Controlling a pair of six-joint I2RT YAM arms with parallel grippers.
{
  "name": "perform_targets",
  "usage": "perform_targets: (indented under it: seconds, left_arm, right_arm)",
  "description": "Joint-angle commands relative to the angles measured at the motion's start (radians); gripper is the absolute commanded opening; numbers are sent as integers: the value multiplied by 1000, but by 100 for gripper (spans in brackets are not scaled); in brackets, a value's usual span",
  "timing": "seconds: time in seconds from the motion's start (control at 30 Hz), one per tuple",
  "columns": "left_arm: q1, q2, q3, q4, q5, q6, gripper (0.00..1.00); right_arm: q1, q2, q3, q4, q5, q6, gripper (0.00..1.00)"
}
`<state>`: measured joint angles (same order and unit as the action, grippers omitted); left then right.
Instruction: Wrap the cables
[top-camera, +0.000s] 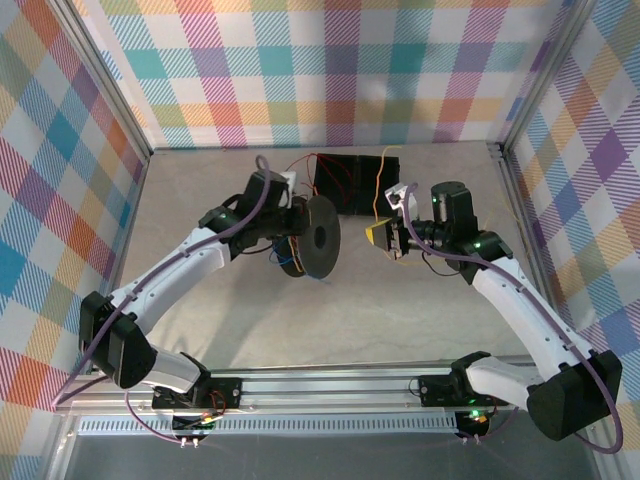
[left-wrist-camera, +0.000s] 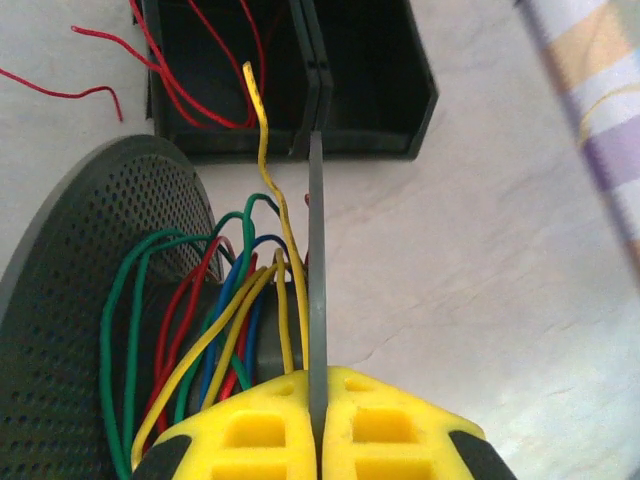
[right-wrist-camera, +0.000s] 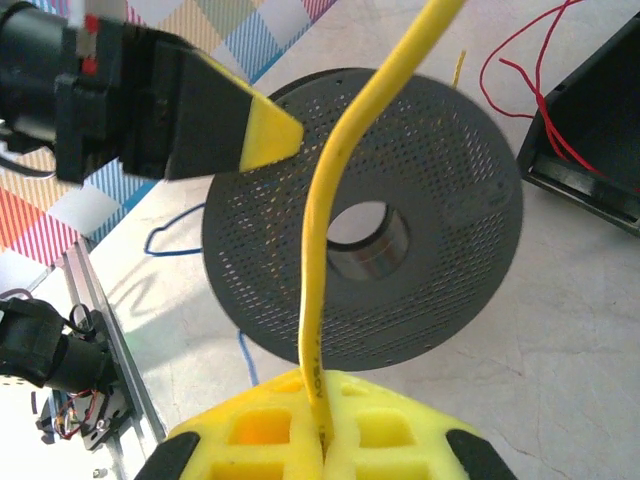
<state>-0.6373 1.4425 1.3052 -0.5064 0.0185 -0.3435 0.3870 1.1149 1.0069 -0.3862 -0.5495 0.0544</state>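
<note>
Matt perforated plastic spool (right-wrist-camera: 440, 170); glossy yellow cable (right-wrist-camera: 318, 250); smooth pale tabletop (right-wrist-camera: 560, 330)

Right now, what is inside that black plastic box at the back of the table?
Thin red wires loop inside the left compartment of the black plastic box. Its front wall hides the nearest strip of floor.

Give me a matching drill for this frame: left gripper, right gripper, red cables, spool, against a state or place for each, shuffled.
Things
1. left gripper
2. right gripper
3. red cables
4. spool

States or places
A. shut on the yellow cable
B. flanges upright, coloured wires on its hub
C. partly in the black bin, partly on the table
D. shut on a spool flange

Pairs: 1-D, 2-A, 3-C, 4-B
</note>
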Motion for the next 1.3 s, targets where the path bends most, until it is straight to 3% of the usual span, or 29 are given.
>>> perform_targets:
  seconds: [0.0, 0.17, 0.33, 0.53, 0.63, 1.07, 1.2, 1.27]
  left_arm:
    - [-77, 49, 88, -137, -291, 146, 0]
    - [-166, 117, 112, -115, -440, 208, 0]
    - [-182, 164, 101, -73, -429, 200, 0]
    - [-182, 152, 91, -60, -390, 167, 37]
    - [-182, 133, 93, -63, -386, 157, 50]
    - [-146, -9, 127, -229, -391, 55, 86]
    - [-127, -47, 116, -342, -487, 30, 86]
    - [-89, -53, 93, -373, -471, 22, 84]
  right_arm:
    - [-2, -24, -22, 37, 17, -6, 0]
    - [-5, -39, -44, 46, 31, 5, 0]
    - [-10, -53, -65, 54, 47, 18, 0]
    - [-10, -56, -64, 43, 36, 19, 0]
    - [-10, -48, -60, 39, 24, 19, 0]
    - [-11, 3, -54, 36, -54, 27, 0]
    - [-10, 9, -55, 38, -68, 31, 0]
    - [-10, 10, -59, 47, -79, 35, 0]
